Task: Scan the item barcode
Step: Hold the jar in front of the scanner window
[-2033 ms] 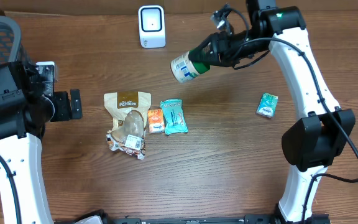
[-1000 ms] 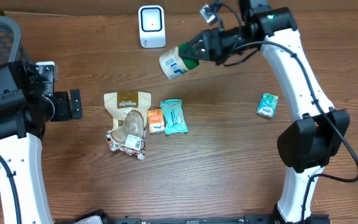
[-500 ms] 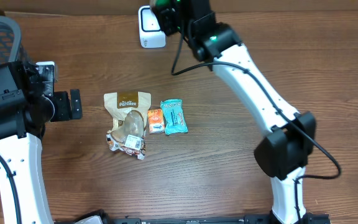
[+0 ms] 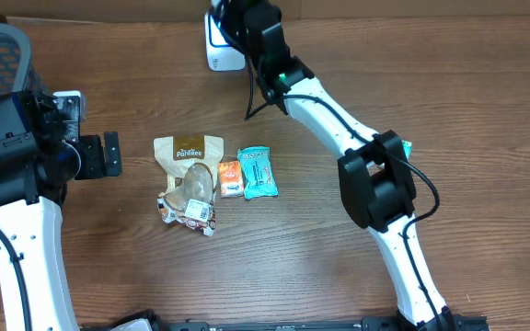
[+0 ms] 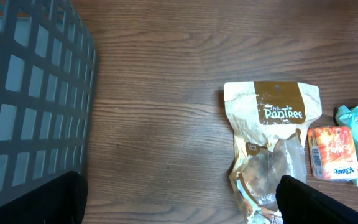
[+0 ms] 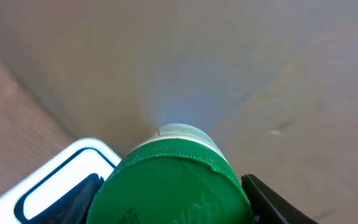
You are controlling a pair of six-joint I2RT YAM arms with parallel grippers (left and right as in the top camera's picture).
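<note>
Change noted: a second ago the right arm (image 4: 325,97) is mid-surface; it now reaches to the far edge. The bottle (image 6: 173,177), green cap toward the wrist camera, sits directly before the scanner (image 4: 217,57); the right jaws are partly closed on its cap end, the hold unchanged. From overhead the bottle is hidden under the arm, so the barcode's facing cannot be confirmed. Presentation to the scanner appears under way; the read itself is unverified. The left jaws are fully spread and empty, unmoved above the surface (image 5: 166,112) beside the basket (image 5: 23,93); the pouch (image 4: 188,152) is undisturbed.
</note>
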